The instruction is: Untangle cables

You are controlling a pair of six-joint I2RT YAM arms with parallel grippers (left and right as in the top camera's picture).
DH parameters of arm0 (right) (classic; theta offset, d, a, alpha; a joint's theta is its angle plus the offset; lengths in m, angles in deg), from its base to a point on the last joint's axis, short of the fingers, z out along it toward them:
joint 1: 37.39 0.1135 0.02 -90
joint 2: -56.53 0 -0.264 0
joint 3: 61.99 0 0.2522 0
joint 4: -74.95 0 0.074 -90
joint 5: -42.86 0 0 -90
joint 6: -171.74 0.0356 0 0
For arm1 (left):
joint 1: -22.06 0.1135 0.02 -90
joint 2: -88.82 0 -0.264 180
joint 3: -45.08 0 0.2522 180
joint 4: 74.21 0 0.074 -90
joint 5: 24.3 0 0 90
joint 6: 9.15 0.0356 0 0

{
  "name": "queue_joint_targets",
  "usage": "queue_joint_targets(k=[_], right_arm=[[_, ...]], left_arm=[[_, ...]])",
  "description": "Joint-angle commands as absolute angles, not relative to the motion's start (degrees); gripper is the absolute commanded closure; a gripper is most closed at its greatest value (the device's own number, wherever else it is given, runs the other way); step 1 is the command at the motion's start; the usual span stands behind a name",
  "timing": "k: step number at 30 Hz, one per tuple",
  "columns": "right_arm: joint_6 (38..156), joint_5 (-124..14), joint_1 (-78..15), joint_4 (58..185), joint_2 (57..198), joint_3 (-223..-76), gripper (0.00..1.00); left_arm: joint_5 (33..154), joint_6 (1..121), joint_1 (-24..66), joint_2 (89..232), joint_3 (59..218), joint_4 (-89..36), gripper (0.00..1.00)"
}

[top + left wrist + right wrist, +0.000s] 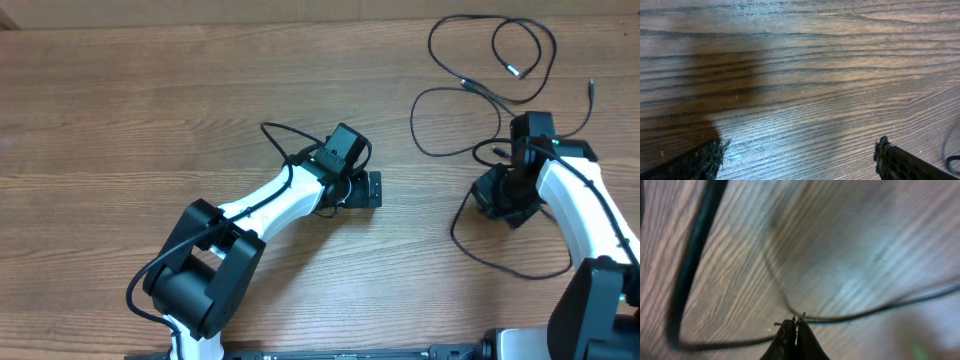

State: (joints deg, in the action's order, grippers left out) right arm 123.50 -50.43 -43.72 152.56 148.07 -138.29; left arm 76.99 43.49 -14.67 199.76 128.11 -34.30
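Thin black cables [470, 87] lie in loose loops on the wooden table [150, 110] at the far right, with small plug ends near the top. One more loop [453, 235] curves round below my right gripper [497, 198]. In the right wrist view that gripper [796, 322] is shut, pinching a thin cable [880, 310] at its tips, and a thicker blurred strand [690, 265] arcs off to the left. My left gripper [362, 188] rests mid-table, away from the cables. Its fingers [710, 160] stand wide open over bare wood, nothing between them.
The left arm's own black wire [285, 135] loops beside its wrist. A sliver of dark cord [952, 160] shows at the right edge of the left wrist view. Bare wood stretches across the left and centre of the table.
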Motion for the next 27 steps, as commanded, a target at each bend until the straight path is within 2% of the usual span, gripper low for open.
queue_joint_targets(k=[1, 6, 11, 14, 19, 22, 27], right_arm=[[123.08, -46.10, -43.61, 156.17, 147.99, -144.76, 0.96], [123.13, -40.20, -43.61, 163.82, 147.90, -151.39, 0.96], [123.83, -37.29, -45.40, 165.92, 147.88, -155.45, 0.96], [123.93, -37.77, -49.53, 164.10, 147.88, -156.15, 0.90], [123.67, -41.95, -58.16, 158.86, 147.94, -156.13, 0.70], [123.24, -43.17, -61.16, 154.83, 148.01, -156.06, 0.44], [123.30, -43.21, -61.83, 149.48, 149.84, -156.06, 0.14]], left_arm=[[75.81, 43.57, -14.28, 200.70, 127.57, -33.30, 0.00], [75.81, 43.57, -14.28, 200.70, 127.57, -32.62, 0.00], [75.81, 43.57, -14.28, 200.70, 127.57, -32.29, 0.00], [75.77, 43.59, -14.28, 200.70, 127.57, -31.24, 0.00], [75.55, 43.57, -14.28, 200.70, 127.57, -31.42, 0.00], [75.59, 43.55, -14.28, 200.70, 127.57, -32.58, 0.00], [75.81, 43.51, -14.28, 200.70, 127.57, -33.19, 0.00]])
